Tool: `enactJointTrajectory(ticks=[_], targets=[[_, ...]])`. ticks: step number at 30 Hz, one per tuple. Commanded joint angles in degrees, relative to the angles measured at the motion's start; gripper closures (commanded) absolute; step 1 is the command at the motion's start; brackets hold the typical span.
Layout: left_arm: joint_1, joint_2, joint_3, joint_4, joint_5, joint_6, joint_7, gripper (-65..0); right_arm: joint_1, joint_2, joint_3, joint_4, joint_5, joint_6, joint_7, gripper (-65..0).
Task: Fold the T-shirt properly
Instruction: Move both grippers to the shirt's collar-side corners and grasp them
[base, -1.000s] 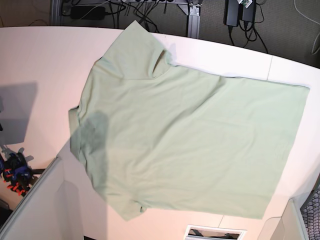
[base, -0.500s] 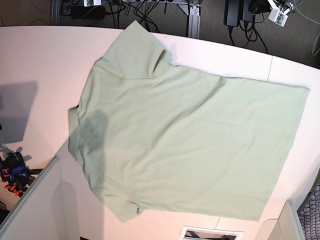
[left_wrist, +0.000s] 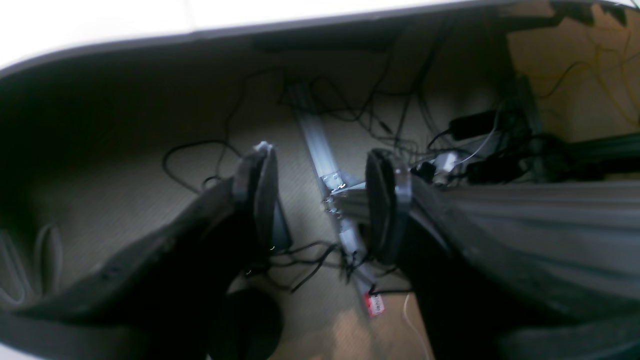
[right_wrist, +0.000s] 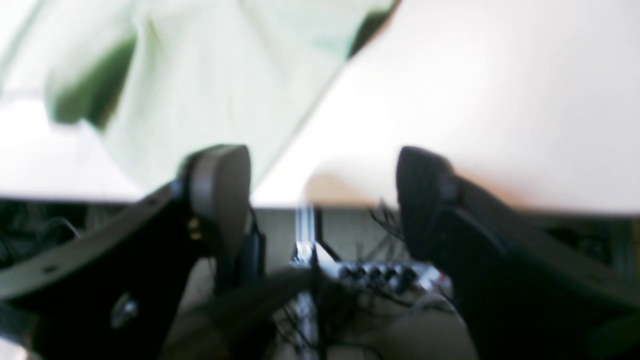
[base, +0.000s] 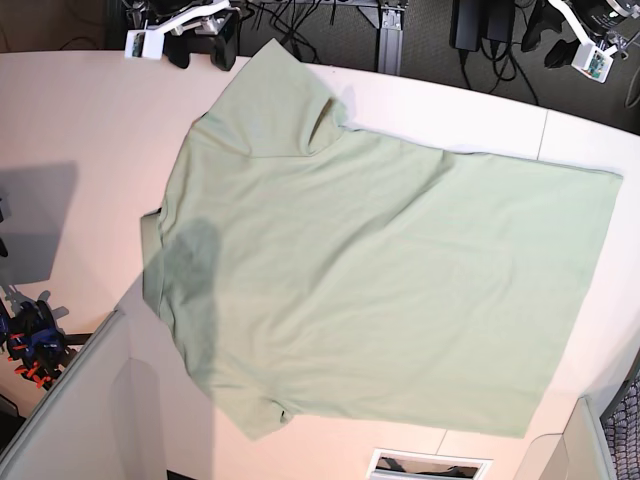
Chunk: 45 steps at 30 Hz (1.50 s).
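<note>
**Both arms arrive at the far edge, shirt untouched**

Both arms have come into the base view along the top edge since a second ago, when little of either showed there; the shirt itself lies exactly as it did.

The surface is a broad white top, and the T-shirt covers most of its middle and right, spread flat in a single layer with no fold made. It lies turned sideways: the straight hem runs down the right side, the shoulders and neck sit toward the left, one sleeve reaches up to the far edge and the other points to the near edge. Spread open like this, the cloth offers its corners and sleeves for picking, which is likely why the arms come in from the far side.

The right end effector hangs at the far edge just beside the upper sleeve, not touching it. In its wrist view the fingers stand spread apart with nothing between them, the sleeve's pale green cloth visible just beyond, though the picture is blurred. That placement suggests the sleeve or shoulder as its first hold.

The left end effector sits beyond the far edge, apart from the shirt's top hem corner. Its wrist view shows the fingers parted and empty, looking over floor and cables past the surface's rim. I judge folding has not begun.
</note>
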Motion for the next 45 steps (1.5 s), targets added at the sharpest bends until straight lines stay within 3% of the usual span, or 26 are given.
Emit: enactJointTrajectory(ticks=[1,7,15,20,26,33,36,39,45], targets=[[0.7,-0.7,-0.3,0.9,-0.9,-0.6,-0.8,-32.5,1.1,-0.2,0.4,0.9,1.0,-0.3,0.9,-44.9],[-0.3,-2.6,-1.7,1.5,-0.9,2.0,0.0,-32.6,9.2,-3.7,0.4,-0.8,1.2,-4.2,-5.0,-44.9],[-7.2,-7.2,-8.6,2.0,-8.5,4.0,4.1,-37.7,12.1,-7.8,0.0,-6.4,2.3,-4.1,-7.6,-44.9],[-15.7,-9.7,-9.5,-3.7,-8.9,10.5,4.1,-37.7,11.9,-9.5,0.0,-6.4,2.3,-3.8,-8.9,-44.9],[-26.5,-10.1,-9.4,-16.6,-13.3,10.4,7.3,-37.7,11.4,-9.5,0.0,-6.4,0.1,-3.8,-8.9,-44.9],[-31.6,-9.5,-8.9,-26.2,-14.0,10.4,7.8,-37.7,11.3,-9.5,0.0,-6.4,0.2,-3.8,-8.9,-44.9],[-31.8,-9.5,-7.8,-26.9,-14.0,10.3,9.7,-37.6,11.3,-9.5,0.0,-6.4,0.2,-3.8,-9.6,-44.9],[-31.3,-9.2,-6.0,-26.8,-14.0,7.2,9.9,-37.6,11.3,-9.5,0.0,-6.4,0.4,-3.8,-10.6,-44.9],[-31.3,-6.8,-2.9,-26.8,-12.3,7.1,9.6,-37.6,11.3,-11.3,0.0,-6.4,2.8,-3.7,-10.9,-44.7]])
